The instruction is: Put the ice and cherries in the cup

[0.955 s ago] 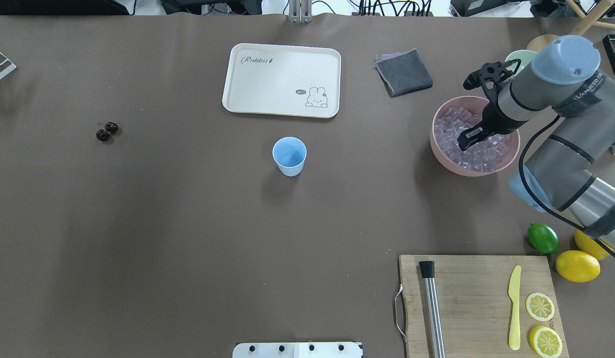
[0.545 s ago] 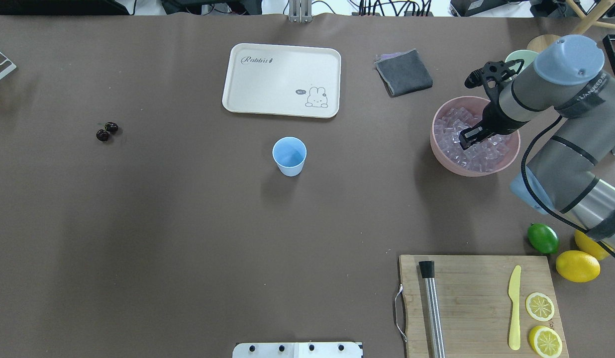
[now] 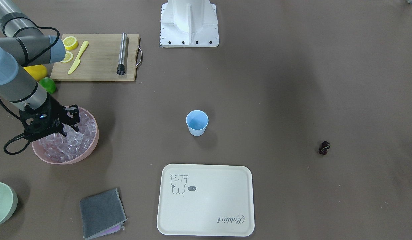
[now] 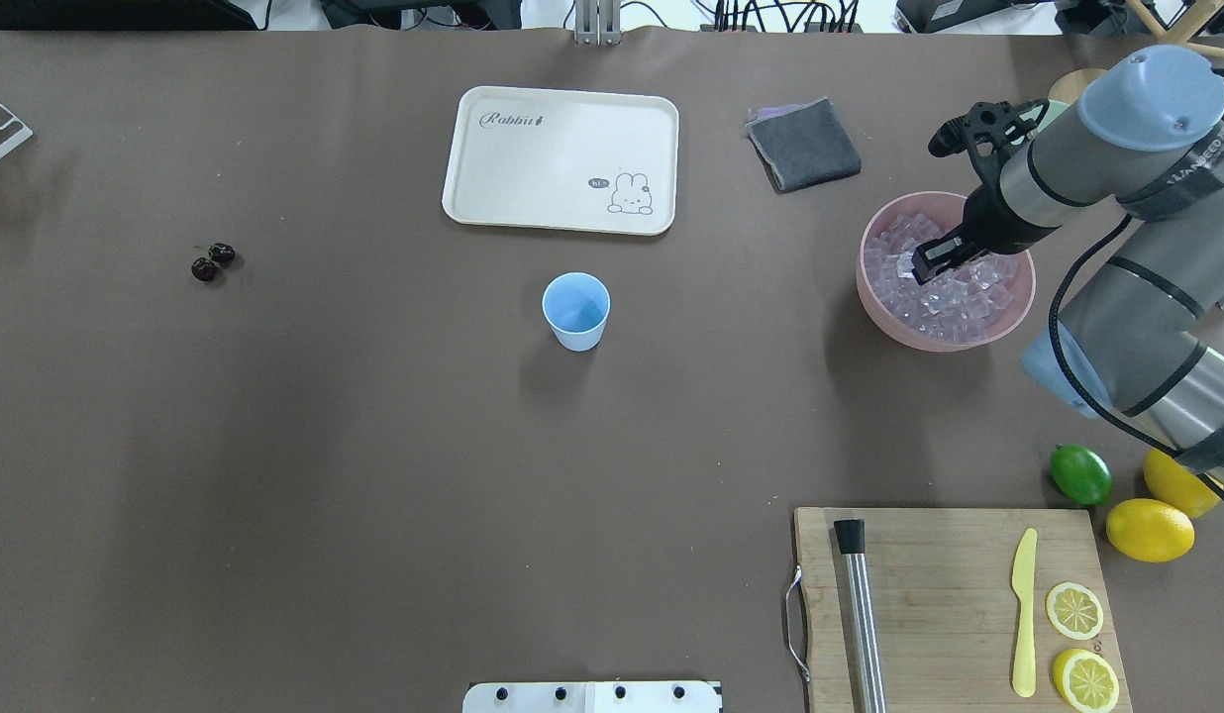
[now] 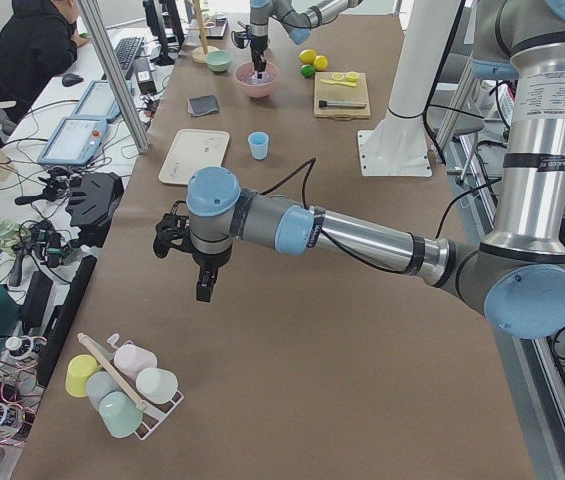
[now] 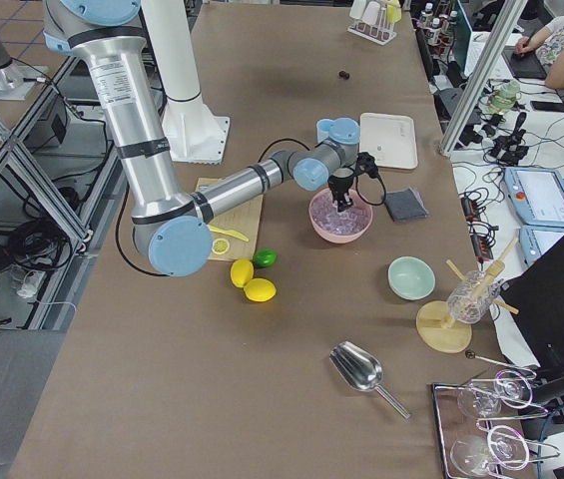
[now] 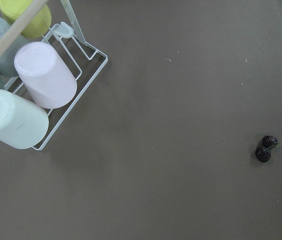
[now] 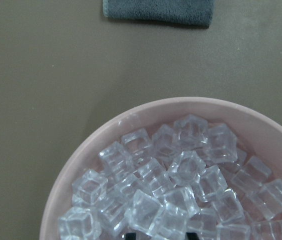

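My right claw (image 4: 927, 259) is down in the pink bowl (image 4: 889, 322), tips among the ice (image 8: 180, 170). In the wrist view only the very ends of its tips show at the bottom edge, with cubes between and around them, so I cannot tell whether it is clenched on a cube or released. My left claw (image 5: 205, 285) hangs over the left end of the bench (image 4: 374, 446). It shows in the side view only, so I cannot tell its state either.

I judge the step in hand to be picking the first ice, as the cup (image 4: 576, 310) looks empty. It stands upright near the middle of the bench. The bowl sits toward the right end and the cherries (image 4: 212, 261) lie toward the left end, both well apart from the cup.

For the next move I need to keep a firm pinch on the slippery ice through the lift clear of the rim, a carry to above the cup mouth and a low release.

My count:
- six cups, five of them on the rack
- one pair of cherries, two fruits
- one bowl of ice, with too many cubes to count
- one tray (image 4: 561, 158)
- one cloth (image 4: 805, 146)
- one board (image 4: 929, 594)
- one knife (image 4: 1024, 612)
- one lime (image 4: 1080, 474)
- two lemons (image 4: 1150, 530)
- two lemon slices (image 4: 1074, 610)
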Robot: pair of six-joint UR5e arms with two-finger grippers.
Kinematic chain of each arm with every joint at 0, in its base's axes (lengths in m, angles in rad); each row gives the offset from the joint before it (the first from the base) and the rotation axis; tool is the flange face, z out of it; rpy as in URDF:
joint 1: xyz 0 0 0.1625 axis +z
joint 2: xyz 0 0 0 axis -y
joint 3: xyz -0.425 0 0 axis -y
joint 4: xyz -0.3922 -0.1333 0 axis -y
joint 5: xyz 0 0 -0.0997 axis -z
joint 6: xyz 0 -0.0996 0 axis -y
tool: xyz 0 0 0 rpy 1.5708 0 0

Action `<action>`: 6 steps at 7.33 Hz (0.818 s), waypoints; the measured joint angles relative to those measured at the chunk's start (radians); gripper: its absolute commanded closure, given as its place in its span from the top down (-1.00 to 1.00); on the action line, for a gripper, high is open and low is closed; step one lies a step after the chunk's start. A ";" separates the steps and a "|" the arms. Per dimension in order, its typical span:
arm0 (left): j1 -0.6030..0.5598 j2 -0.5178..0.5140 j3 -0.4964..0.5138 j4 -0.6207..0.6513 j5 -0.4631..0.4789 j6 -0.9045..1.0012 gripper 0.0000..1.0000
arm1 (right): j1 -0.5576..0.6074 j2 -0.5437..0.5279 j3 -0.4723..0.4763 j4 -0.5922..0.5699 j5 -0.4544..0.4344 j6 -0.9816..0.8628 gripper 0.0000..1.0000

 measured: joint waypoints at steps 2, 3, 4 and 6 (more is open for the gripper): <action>0.001 0.001 -0.001 -0.006 0.000 -0.001 0.96 | 0.043 0.008 0.010 -0.003 0.059 0.000 -1.00; 0.001 0.002 -0.002 -0.007 0.000 -0.001 0.96 | 0.055 0.027 0.017 -0.015 0.076 0.005 -1.00; 0.001 0.004 -0.003 -0.007 0.000 -0.001 0.96 | 0.048 0.074 0.021 -0.048 0.080 0.031 -1.00; 0.001 0.008 -0.004 -0.007 -0.001 -0.001 0.96 | -0.045 0.249 -0.002 -0.137 0.034 0.171 -1.00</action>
